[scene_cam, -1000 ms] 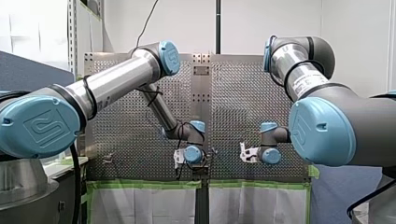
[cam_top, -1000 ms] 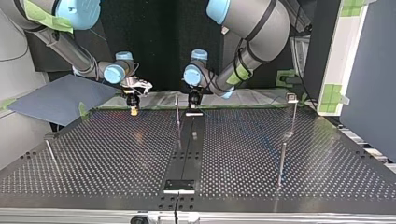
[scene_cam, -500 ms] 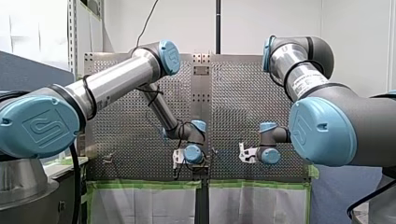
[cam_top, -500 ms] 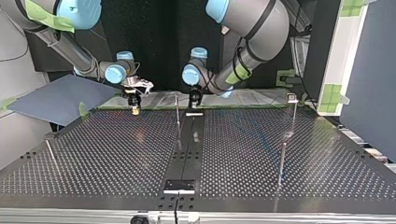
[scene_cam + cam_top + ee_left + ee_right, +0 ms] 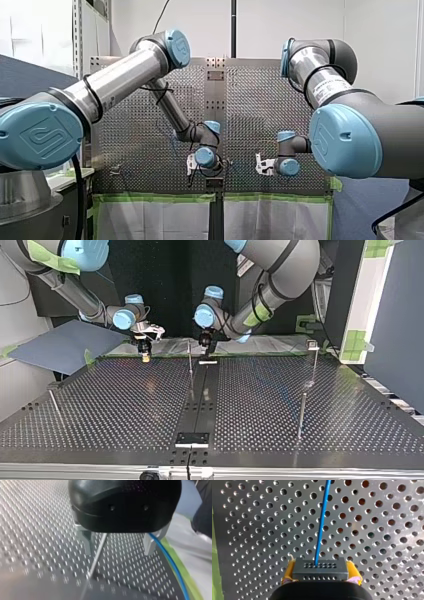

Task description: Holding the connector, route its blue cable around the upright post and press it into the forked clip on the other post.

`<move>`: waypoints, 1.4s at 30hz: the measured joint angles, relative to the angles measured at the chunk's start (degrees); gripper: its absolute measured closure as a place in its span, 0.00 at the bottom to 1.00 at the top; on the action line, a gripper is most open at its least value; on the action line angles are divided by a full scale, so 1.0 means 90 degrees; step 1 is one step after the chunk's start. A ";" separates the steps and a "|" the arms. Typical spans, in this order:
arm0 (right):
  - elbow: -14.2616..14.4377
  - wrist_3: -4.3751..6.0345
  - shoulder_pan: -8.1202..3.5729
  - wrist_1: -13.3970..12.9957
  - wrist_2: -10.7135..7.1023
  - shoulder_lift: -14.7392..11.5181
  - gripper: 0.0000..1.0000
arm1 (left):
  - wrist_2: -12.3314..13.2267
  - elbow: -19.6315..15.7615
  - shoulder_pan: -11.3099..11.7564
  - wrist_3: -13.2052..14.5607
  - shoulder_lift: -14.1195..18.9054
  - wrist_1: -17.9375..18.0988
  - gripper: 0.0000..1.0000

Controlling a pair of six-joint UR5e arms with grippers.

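Right gripper (image 5: 321, 568): closed on the black connector (image 5: 320, 573), with a yellow pad on each side of the block. You can see it low over the perforated worktop (image 5: 125, 415) near the far edge, at the top view's left. The blue cable (image 5: 322, 525) leaves the connector's face and runs straight ahead over the holes.

Left gripper (image 5: 117, 552): wide open and holding nothing, with both metal fingers (image 5: 86, 542) clear. The thin upright post (image 5: 96, 557) shows in the gap between them, closer to one finger. You can't tell from this view how far ahead of the fingers it stands. The cable passes just outside the other finger and runs along the worktop's edge beside the green tape (image 5: 186, 580).

In the top view the left gripper hangs just beside that post (image 5: 190, 360), near the centre strip. The clip post (image 5: 313, 357) stands well apart at the view's right. Its fork is too small to make out, and no cable shows near it.
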 joint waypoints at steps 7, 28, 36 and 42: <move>0.0000 0.0004 0.0002 0.0024 0.0000 0.0000 0.85 | 0.0380 -0.0325 -0.0142 -0.0023 0.0246 -0.0088 0.00; 0.0000 0.0009 0.0011 0.0039 0.0000 -0.0001 0.85 | 0.1010 -0.0372 -0.0334 -0.0027 0.0266 -0.0173 0.00; 0.0000 0.0010 0.0017 0.0039 0.0000 0.0000 0.85 | 0.0897 -0.0371 -0.0333 -0.0030 0.0266 -0.0143 0.00; 0.0000 0.0011 0.0021 0.0034 0.0000 0.0000 0.85 | 0.0892 -0.0372 -0.0333 -0.0032 0.0265 -0.0133 0.00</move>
